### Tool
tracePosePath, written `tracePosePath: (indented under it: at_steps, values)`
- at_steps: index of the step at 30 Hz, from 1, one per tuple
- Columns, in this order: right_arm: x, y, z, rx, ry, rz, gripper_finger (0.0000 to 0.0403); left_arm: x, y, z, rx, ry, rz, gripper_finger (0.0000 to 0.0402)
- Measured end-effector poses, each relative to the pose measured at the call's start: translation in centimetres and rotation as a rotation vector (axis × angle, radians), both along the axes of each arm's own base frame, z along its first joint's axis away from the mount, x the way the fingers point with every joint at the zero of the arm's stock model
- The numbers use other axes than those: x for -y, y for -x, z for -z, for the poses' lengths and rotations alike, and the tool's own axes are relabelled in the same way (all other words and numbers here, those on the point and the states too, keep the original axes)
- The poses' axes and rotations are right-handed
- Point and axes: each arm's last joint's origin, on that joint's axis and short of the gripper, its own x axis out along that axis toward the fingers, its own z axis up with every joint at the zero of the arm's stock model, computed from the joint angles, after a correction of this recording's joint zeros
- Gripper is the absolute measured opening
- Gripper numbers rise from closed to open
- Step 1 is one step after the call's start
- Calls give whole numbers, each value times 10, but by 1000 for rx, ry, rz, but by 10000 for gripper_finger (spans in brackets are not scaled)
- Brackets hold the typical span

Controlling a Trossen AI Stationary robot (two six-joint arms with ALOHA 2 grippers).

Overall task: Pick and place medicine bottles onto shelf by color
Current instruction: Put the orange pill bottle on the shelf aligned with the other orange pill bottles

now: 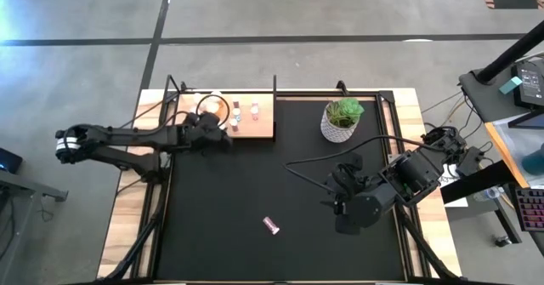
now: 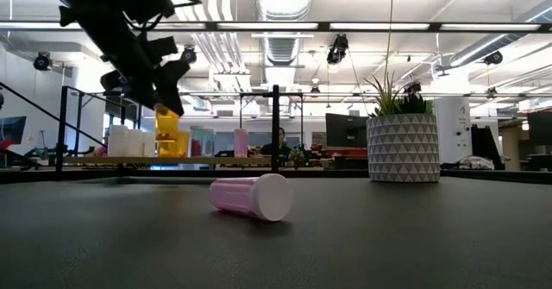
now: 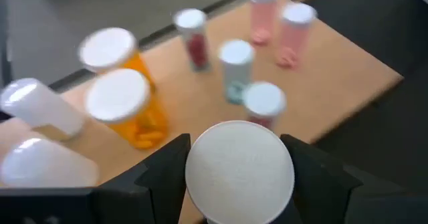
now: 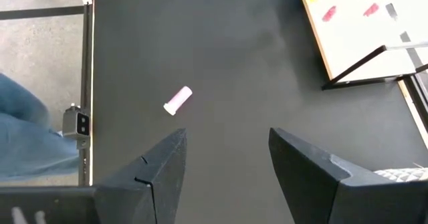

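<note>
The left gripper (image 3: 237,177) hangs over the near edge of the shelf (image 3: 348,77) — a flat, pale board of grained wood at the table's far left. Its two dark fingers are closed on an orange bottle (image 2: 169,132) with a smooth round white cap, held above the board. On the shelf stand more small cylinders: two amber bottles (image 3: 130,110), pink ones (image 3: 294,33), a dark red one (image 3: 194,40) and white ones (image 3: 40,107).

One pink bottle (image 2: 250,196) lies on its side on the matte black mat (image 1: 255,183), near the middle front. The right gripper (image 4: 227,160) waits above the mat's right side, fingers apart and empty — close to a white patterned pot with a green plant (image 1: 342,119).
</note>
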Motion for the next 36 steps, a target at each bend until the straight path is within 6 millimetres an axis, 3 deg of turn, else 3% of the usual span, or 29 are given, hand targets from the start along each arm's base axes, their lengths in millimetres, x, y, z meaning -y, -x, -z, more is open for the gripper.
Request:
tracePosePath:
  at_steps: [10, 36]
  values:
    - [-1, -1, -1, 19, -12, 0, 203, -20, 3, 7, -42, 10, -100, 208]
    - [-1, -1, -1, 18, -12, 0, 203, -30, 4, 28, -38, 47, -199, 208]
